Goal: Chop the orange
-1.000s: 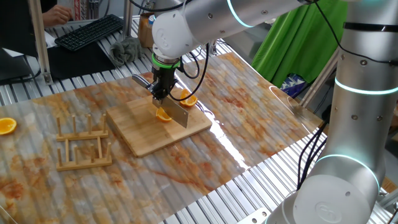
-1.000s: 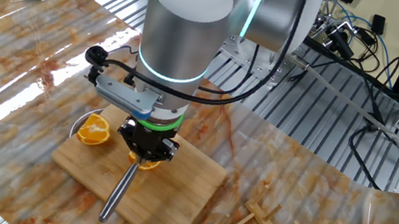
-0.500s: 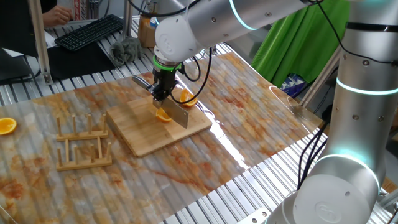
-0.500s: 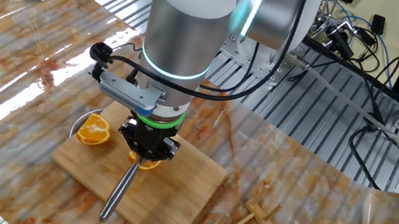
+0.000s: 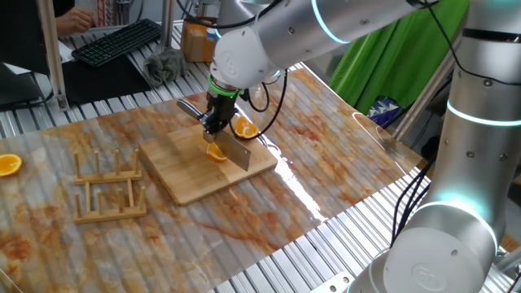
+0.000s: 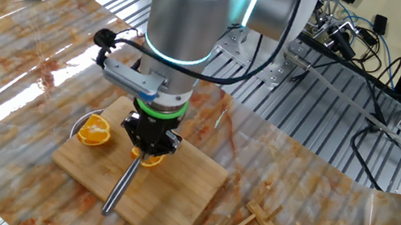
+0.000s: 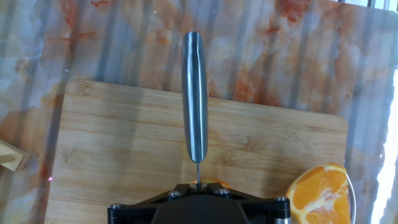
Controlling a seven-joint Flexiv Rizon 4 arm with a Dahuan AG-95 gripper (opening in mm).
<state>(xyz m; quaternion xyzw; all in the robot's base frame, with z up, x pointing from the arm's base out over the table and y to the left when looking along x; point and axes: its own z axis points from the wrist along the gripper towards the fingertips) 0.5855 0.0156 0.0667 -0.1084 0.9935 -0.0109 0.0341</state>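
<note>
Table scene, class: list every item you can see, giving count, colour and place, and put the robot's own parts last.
Cutting board: one, pale wood, middle of the table.
Knife: one, silver, held upright over the board, blade down at the orange.
Orange: one small piece, bright orange, on the board under the blade.
Orange half: one, orange, at the board's edge beside the knife.
Orange slice: one, orange, far off at the table's edge.
Wooden rack: one, pale wood, beside the board.
Keyboard: one, black, behind the table.
Green cloth: one, behind the arm.
Arm: one, silver-grey with lit rings.
Gripper: one, black, shut on the knife.
</note>
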